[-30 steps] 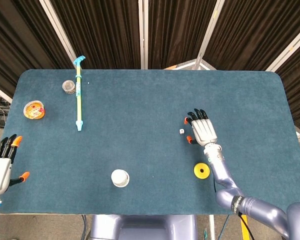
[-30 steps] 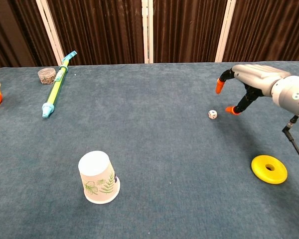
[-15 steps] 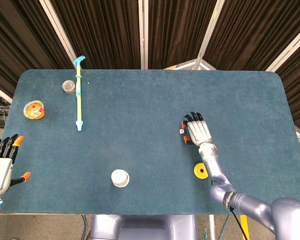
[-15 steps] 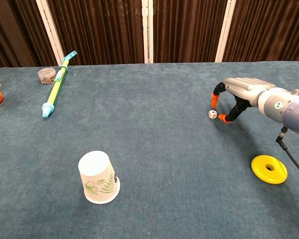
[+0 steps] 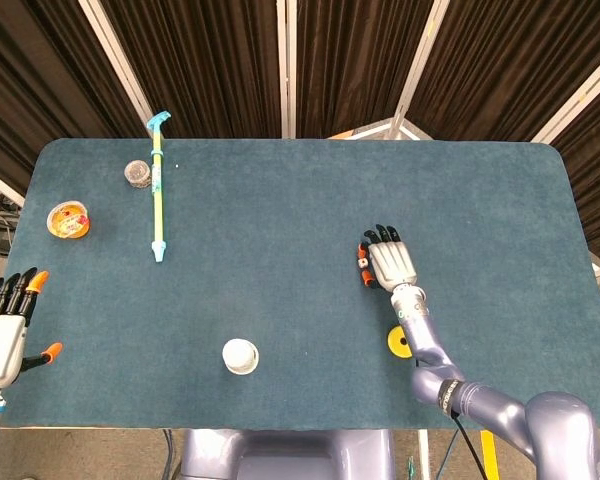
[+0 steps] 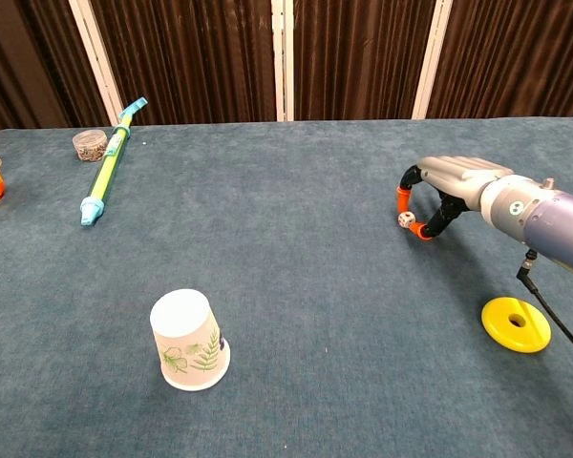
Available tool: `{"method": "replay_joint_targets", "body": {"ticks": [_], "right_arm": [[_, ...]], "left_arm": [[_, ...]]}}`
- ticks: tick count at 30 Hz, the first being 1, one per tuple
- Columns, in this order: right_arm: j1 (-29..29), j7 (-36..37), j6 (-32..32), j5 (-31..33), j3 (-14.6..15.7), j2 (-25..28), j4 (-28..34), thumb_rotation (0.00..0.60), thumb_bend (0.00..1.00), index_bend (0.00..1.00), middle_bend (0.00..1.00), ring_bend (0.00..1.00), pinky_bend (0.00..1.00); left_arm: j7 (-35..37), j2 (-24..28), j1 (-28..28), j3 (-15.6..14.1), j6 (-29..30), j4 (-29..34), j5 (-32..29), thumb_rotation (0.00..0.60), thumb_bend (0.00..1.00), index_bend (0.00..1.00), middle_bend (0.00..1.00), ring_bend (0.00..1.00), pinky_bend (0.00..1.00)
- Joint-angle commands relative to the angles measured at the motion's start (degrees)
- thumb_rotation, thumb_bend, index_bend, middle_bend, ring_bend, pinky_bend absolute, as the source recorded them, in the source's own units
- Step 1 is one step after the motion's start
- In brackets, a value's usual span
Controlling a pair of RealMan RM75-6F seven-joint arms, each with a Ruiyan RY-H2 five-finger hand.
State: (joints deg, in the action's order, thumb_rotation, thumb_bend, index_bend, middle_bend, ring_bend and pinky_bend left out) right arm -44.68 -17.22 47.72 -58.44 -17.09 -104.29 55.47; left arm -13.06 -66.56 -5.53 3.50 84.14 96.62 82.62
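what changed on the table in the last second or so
The right hand moved left and down onto the small white die, and its orange fingertips now close around it, though a firm pinch cannot be told. The left hand, paper cup and yellow ring stayed put.

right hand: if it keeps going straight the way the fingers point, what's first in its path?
The small white die, which sits right between the right hand's orange fingertips; whether they touch it I cannot tell. Past it, the head view shows bare blue table up to the far edge, though height above the cloth is unclear.
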Motion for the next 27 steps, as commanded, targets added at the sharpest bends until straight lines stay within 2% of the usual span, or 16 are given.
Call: {"method": "replay_joint_targets", "body": {"ticks": [1,10,15,21,27], "right_arm": [[-0.29,0.11,-0.35,0.30,0.00,-0.51,-0.77,0.600,0.33,0.46,0.17,0.00,0.00],[-1.16,0.98,-1.04,0.41,0.10,-2.78,-4.41,0.600,0.38,0.59,0.25,0.00,0.00],[-1.20,2.44,0.13,-1.07,0.20,-3.14,-4.90,0.600,0.40,0.60,0.26,0.00,0.00],[-0.05,0.98,6.79,-4.54,-0.51,2.61,5.72,0.600,0.40,0.60,0.26,0.00,0.00],[2.65,-4.46,13.17,-6.15,-0.61,10.79,20.34,0.600,0.40,0.59,0.26,0.00,0.00]], "left_arm": [[-0.03,0.00,-0.03,-0.05,0.05,0.06,0.12,0.600,0.03,0.00,0.00,0.00,0.00],[0.06,-0.04,-0.13,-0.17,-0.07,0.02,0.10,0.600,0.03,0.00,0.00,0.00,0.00],[0.32,0.00,-0.13,-0.13,0.00,-0.11,-0.05,0.600,0.03,0.00,0.00,0.00,0.00],[0.25,0.03,-0.12,-0.15,0.18,-0.06,0.01,0.600,0.03,0.00,0.00,0.00,0.00],[0.24,0.12,-0.08,-0.16,0.41,0.08,0.07,0.600,0.03,0.00,0.00,0.00,0.00]]}}
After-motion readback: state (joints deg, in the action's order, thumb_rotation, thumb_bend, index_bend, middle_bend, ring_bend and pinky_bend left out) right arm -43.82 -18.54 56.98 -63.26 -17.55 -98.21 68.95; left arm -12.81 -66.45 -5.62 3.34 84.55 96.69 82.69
